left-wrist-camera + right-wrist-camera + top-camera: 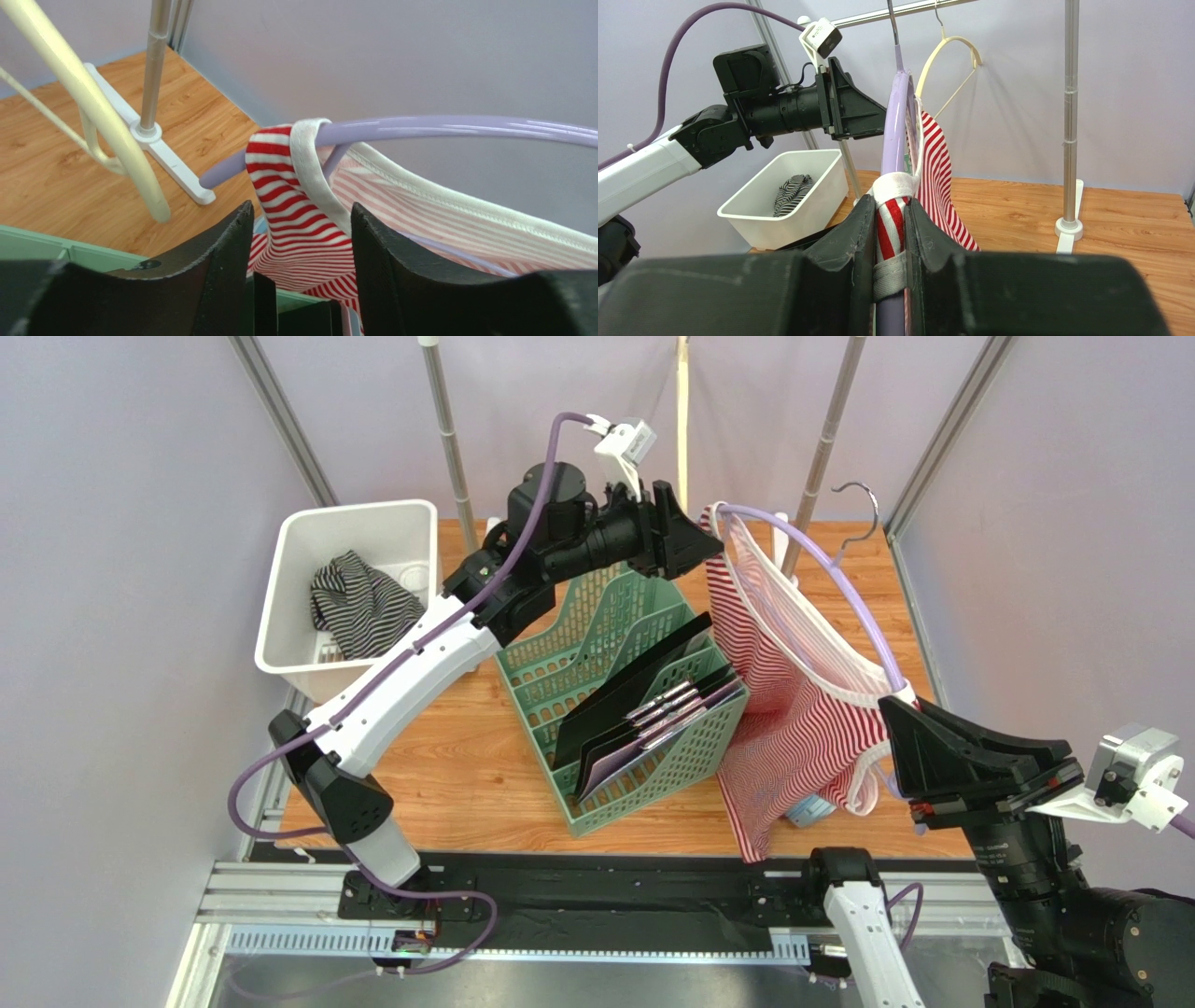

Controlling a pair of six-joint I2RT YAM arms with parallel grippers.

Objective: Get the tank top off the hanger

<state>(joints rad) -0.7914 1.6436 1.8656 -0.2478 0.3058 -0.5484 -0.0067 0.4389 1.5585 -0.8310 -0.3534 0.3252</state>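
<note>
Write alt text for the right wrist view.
The right gripper is clamped on the white-trimmed strap of a red-and-white striped tank top, at one end of a purple hanger. Beyond, the left gripper reaches toward the hanger's far end; a white bin with striped cloth sits at left.

Wooden tabletop (474,773), carrying: one white bin (358,510) sitting at the far left; one green file rack (666,763) standing at centre; the garment rail's white foot (1069,228) resting at the back.

Pale lilac walls (126,616) enclose a wooden tabletop (463,756) with metal poles (449,434).
</note>
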